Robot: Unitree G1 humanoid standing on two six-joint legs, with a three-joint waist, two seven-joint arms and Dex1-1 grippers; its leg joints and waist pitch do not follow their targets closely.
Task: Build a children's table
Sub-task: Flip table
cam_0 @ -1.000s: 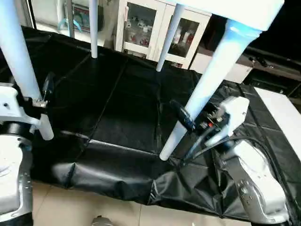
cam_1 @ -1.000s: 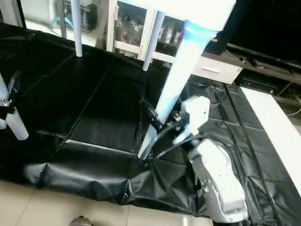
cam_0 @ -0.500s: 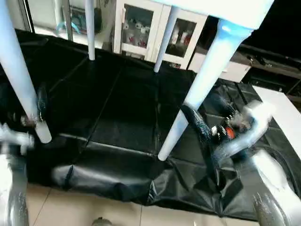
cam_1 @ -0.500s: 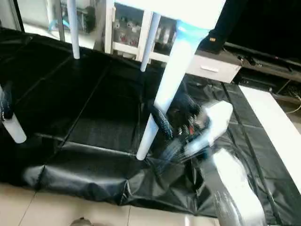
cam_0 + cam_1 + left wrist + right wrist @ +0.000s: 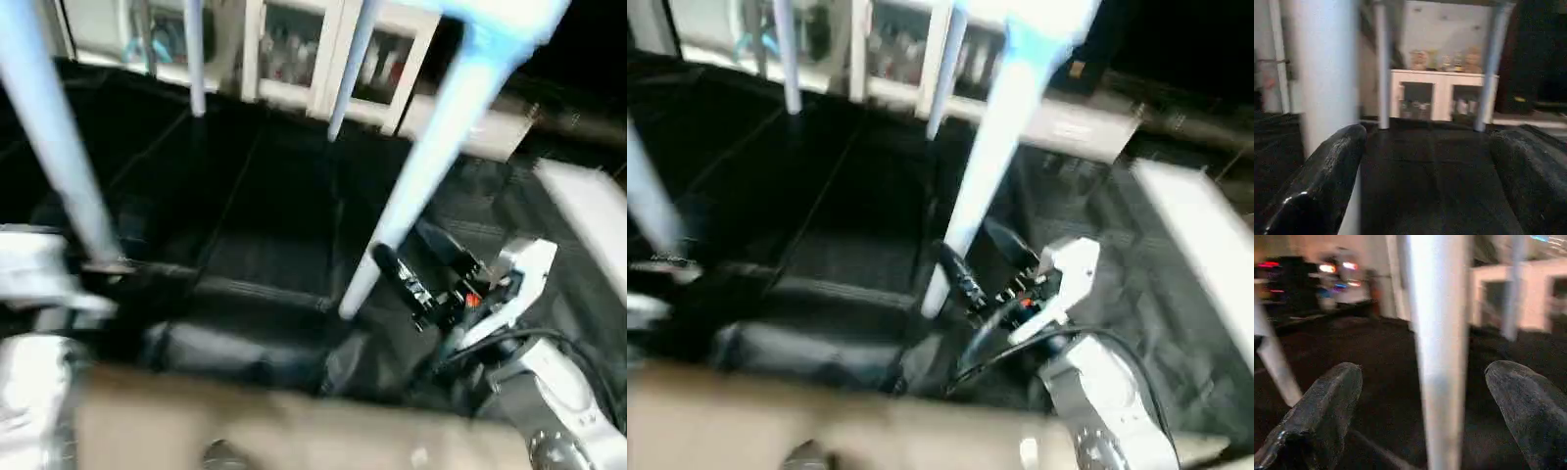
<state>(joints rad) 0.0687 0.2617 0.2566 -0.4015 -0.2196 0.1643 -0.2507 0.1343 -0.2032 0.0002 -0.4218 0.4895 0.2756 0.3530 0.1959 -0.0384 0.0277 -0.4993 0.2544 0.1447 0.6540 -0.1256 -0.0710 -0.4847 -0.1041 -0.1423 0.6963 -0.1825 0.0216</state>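
Note:
The children's table stands upright on the black-covered work table [image 5: 279, 211]; a corner of its white top [image 5: 519, 12] shows at the upper edge. Its near right leg [image 5: 431, 157] and near left leg [image 5: 54, 137] slant down to the cover, with two far legs [image 5: 194, 59] behind. My right gripper [image 5: 423, 268] is open, just to the right of the near right leg's foot and apart from it; that leg [image 5: 1440, 357] rises ahead between the spread fingers. My left gripper [image 5: 1425, 196] is open too, with the near left leg [image 5: 1327, 83] beside one finger [image 5: 1317, 186].
A white cabinet [image 5: 294, 59] with glass doors stands behind the work table. A white surface [image 5: 588, 211] lies at the right. The black cover is crumpled along the front edge [image 5: 245, 352], with pale floor below it.
Both grippers have let go of the near legs, opened wider and drawn back. The right one has dropped away from its leg. The camera has tilted down.

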